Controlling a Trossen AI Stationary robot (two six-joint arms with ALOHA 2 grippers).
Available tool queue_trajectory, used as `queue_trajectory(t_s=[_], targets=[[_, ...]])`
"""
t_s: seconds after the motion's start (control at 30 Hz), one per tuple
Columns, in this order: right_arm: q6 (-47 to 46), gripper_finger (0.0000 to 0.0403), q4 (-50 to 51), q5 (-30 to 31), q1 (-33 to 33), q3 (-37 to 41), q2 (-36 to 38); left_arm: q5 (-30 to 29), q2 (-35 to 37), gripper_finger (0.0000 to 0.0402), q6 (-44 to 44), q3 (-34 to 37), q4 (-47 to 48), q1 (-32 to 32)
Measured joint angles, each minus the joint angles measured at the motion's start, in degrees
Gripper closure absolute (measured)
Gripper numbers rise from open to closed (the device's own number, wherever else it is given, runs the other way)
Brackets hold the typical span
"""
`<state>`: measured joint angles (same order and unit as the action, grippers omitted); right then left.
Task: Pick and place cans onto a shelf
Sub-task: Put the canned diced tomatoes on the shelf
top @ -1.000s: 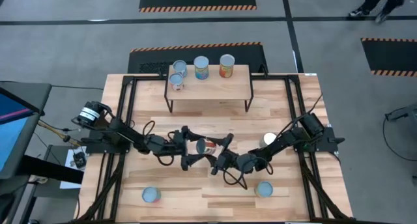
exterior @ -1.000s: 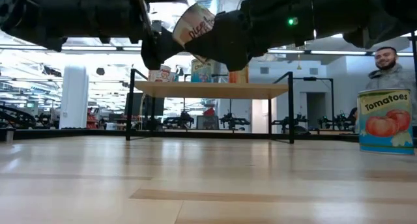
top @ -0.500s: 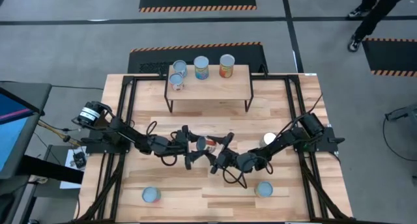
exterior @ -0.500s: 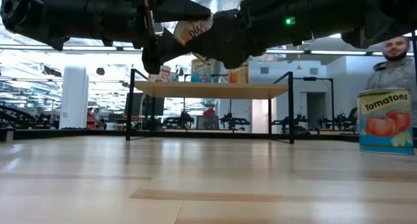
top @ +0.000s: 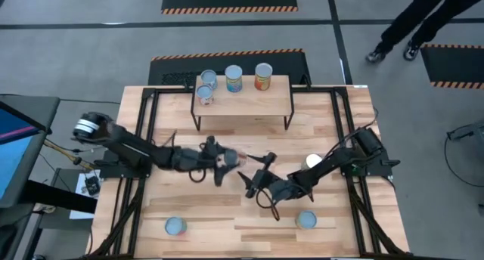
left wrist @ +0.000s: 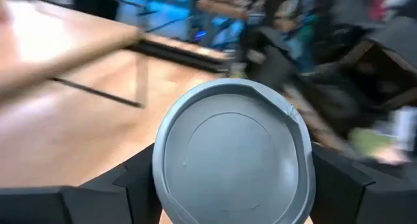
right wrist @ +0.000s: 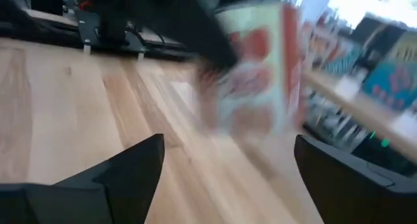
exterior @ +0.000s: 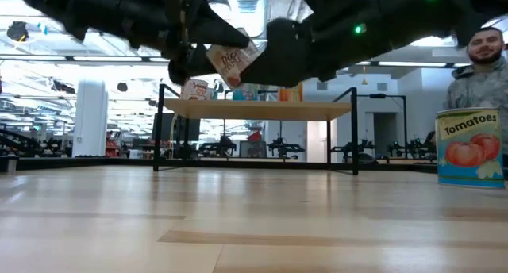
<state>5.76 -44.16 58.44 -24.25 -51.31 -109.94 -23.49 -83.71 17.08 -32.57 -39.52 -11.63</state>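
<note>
High view showed my left gripper [top: 224,163] at the middle of the light-wood slatted table [top: 333,215], its jaws closed on a small red-and-white labelled tin can [top: 229,159], lifted off the wood so I could carry it up-frame. My left wrist view was filled by that can's silvery round end [left wrist: 233,152] between the two dark fingers. The right gripper [top: 257,172] sat just right of it, jaws spread and empty; I judged it was clear of the can. Four cans [top: 234,78] already stood on the small light-wood shelf with black legs [top: 280,100] at upper centre, toward its left, leaving the right end free. Three more cans [top: 175,226] waited on the table, lower in the frame.
</note>
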Motion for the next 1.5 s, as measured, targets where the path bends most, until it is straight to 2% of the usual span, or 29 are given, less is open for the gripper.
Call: queue_trajectory(t_s=[0.07,0.2,0.33,0.47,0.73,1.0,1.27,1.5], targets=[[-8.1,0.003,8.7,-0.3,0.4,0.0,2.9,-0.6,5.2,0.0134,-2.0,-2.4,10.8,2.3],[-21.2,0.0026,22.0,-4.8,2.0,0.0,7.0,-0.5,12.4,0.0136,-5.6,-11.0,34.5,8.4],[-23.9,0.0027,23.8,-9.3,3.5,0.0,7.9,3.5,13.3,0.0134,-8.7,-21.3,49.9,16.7],[-24.0,0.0027,23.1,-11.6,4.2,0.0,6.9,6.9,10.5,0.0135,-13.4,-28.8,58.4,22.7],[-24.4,0.0027,23.1,-13.3,4.2,0.0,5.6,15.9,1.2,0.0133,-16.5,-36.9,60.6,32.1],[-24.4,0.0027,24.3,-13.4,4.2,0.0,5.7,15.9,-9.8,0.0132,-17.5,-44.9,66.1,36.5],[-26.4,0.0027,26.9,-13.7,4.1,0.0,5.7,18.3,-12.5,0.0128,-17.3,-46.6,67.1,37.4],[-27.8,0.0027,27.2,-13.8,4.0,0.0,5.7,18.8,-12.6,0.0094,-16.6,-46.5,68.0,37.3]])
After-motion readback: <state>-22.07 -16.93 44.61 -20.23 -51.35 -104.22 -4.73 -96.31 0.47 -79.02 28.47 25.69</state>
